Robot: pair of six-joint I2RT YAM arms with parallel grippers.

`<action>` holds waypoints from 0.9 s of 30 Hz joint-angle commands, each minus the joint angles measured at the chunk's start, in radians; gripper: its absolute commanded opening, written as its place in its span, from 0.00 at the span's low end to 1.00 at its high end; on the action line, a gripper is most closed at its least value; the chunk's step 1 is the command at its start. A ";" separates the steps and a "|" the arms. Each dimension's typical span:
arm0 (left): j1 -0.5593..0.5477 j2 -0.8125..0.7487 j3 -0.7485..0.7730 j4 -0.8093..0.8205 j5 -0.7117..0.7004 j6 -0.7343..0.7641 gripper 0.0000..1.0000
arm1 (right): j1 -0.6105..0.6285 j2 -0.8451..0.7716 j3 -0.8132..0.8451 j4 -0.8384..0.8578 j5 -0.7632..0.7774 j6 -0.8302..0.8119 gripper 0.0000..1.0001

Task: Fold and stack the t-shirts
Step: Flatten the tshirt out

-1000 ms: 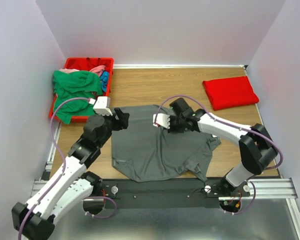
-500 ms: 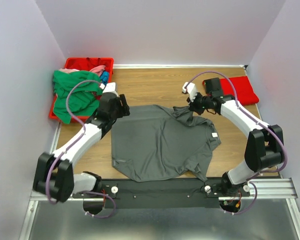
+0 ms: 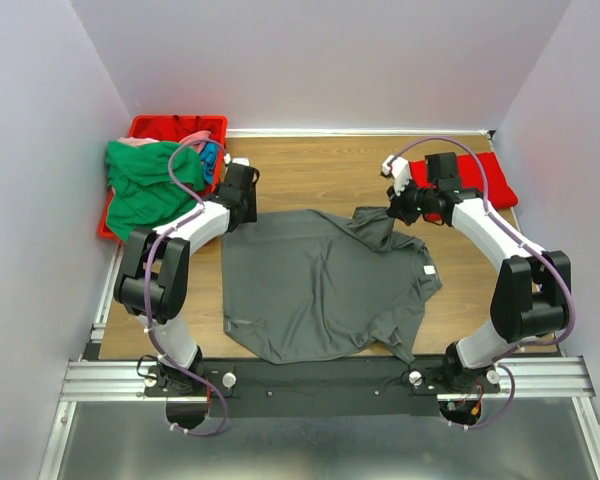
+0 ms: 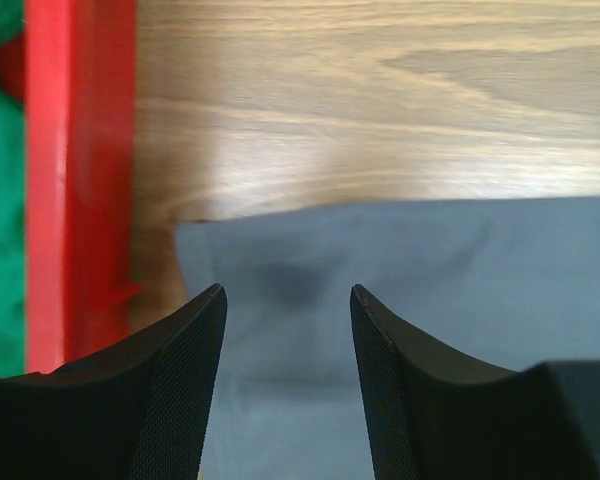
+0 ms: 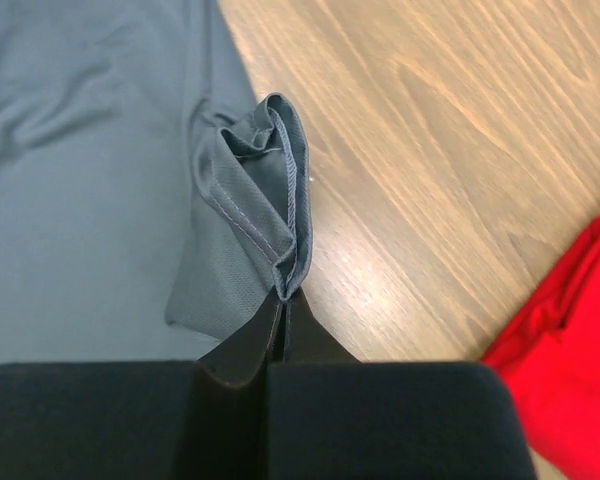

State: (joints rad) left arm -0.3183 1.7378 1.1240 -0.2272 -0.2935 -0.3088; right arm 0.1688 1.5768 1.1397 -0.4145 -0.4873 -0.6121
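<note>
A dark grey t-shirt lies spread on the wooden table. My right gripper is shut on a bunched hem of the grey shirt at its far right corner, lifted a little. My left gripper is open above the shirt's far left corner, fingers astride the cloth, empty. A folded bright red t-shirt lies at the far right; its edge shows in the right wrist view. Green, pink and blue shirts fill the red bin.
The red bin stands at the far left corner; its wall is just left of my left gripper. White walls close the table on three sides. Bare wood lies between the grippers at the back.
Both grippers have moved away from the middle toward the back corners of the grey shirt. The right one has pulled the shirt's corner back and right; the left arm has stretched toward the bin.
</note>
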 commanded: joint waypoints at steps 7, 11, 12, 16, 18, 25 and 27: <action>0.047 0.008 0.045 -0.034 -0.023 0.103 0.60 | -0.098 -0.026 0.003 0.078 0.130 0.113 0.00; 0.061 -0.015 0.039 -0.015 0.025 0.152 0.60 | -0.123 -0.038 0.000 0.114 0.171 0.141 0.01; 0.064 -0.015 0.039 -0.012 0.040 0.157 0.60 | -0.123 -0.038 0.002 0.115 0.173 0.144 0.00; 0.073 0.014 0.059 -0.008 0.117 0.174 0.60 | -0.126 -0.026 0.018 0.120 0.194 0.149 0.00; 0.076 0.037 0.077 -0.008 0.132 0.178 0.60 | -0.129 -0.020 0.034 0.121 0.207 0.150 0.01; 0.087 0.104 0.152 -0.007 0.230 0.200 0.60 | -0.143 0.031 0.086 0.120 0.201 0.146 0.01; 0.087 0.130 0.181 -0.017 0.250 0.201 0.60 | -0.143 0.049 0.095 0.120 0.188 0.146 0.00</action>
State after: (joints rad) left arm -0.2375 1.8248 1.2545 -0.2428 -0.1280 -0.1307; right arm 0.0330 1.5879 1.1946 -0.3176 -0.3069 -0.4767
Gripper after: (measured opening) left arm 0.603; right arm 0.009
